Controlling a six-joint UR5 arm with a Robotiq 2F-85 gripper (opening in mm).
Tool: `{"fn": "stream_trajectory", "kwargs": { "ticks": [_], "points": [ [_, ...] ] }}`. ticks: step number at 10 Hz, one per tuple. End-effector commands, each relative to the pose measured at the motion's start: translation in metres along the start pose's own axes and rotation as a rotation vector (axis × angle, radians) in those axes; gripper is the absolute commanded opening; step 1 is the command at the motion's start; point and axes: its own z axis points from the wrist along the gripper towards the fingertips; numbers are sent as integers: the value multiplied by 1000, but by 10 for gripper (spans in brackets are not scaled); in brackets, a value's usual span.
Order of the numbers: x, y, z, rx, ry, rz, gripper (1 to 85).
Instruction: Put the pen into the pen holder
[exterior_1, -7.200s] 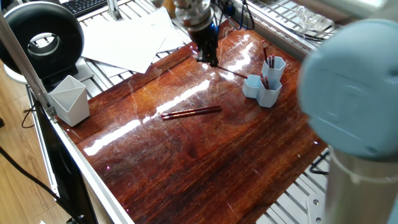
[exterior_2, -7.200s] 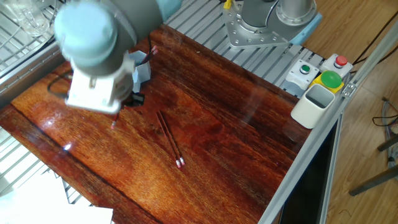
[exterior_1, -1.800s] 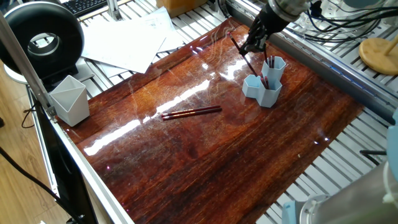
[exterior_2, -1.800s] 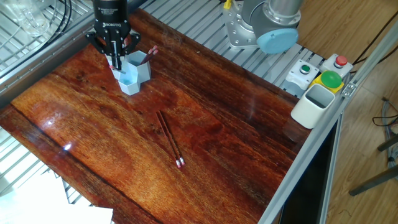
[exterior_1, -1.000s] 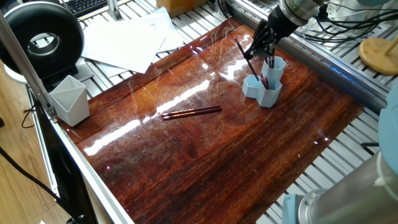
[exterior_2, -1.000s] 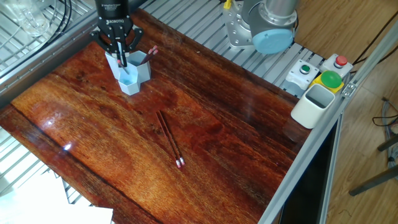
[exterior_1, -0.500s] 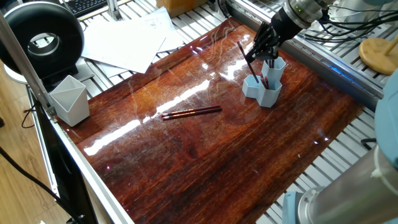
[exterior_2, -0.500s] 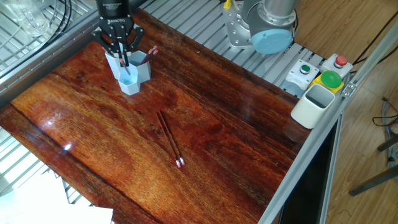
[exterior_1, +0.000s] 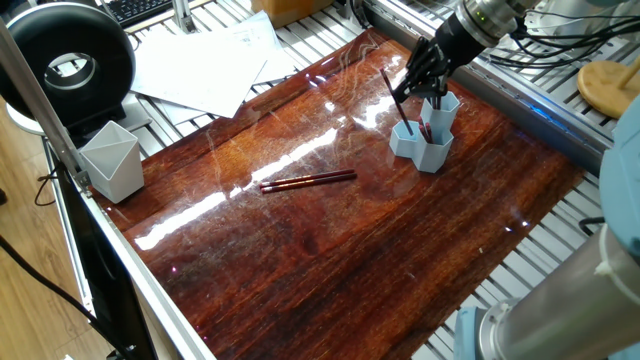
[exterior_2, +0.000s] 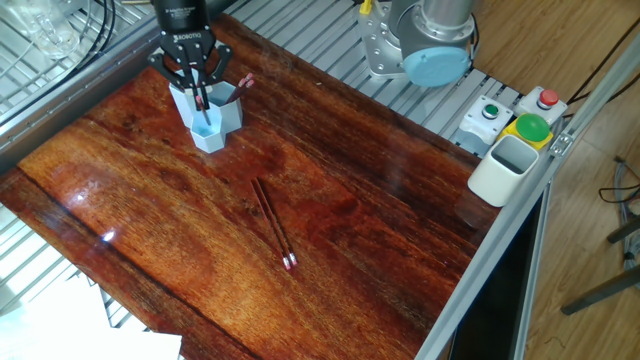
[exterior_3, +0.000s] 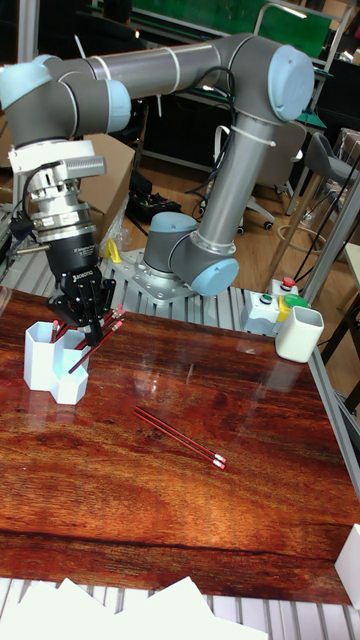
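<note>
Pincer (exterior_2: 199, 87) sits directly over the light blue holder (exterior_2: 210, 118) at the far left of the wooden surface (exterior_2: 350, 220), fingers closed, a pen (exterior_2: 203, 103) standing between them, its lower end down in a tube. Two more pens (exterior_2: 273, 222) lie side by side mid-surface, well apart from the holder. A white cup (exterior_2: 505, 170) stands at the right edge beside the button box (exterior_2: 520, 115).

Bright overhead glare streaks across the glossy tabletop (exterior_1: 300, 150); sharp focus.
</note>
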Motion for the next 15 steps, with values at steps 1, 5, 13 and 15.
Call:
{"fn": "stream_trajectory", "kwargs": {
  "ticks": [1,5,13,15],
  "points": [
    [-6,-1,1,-11,-35,-13,10],
    [-1,-4,4,-10,-40,-27,10],
    [1,-5,7,-14,-57,-35,10],
    [2,-5,8,-14,-60,-37,10]
  ]
}}
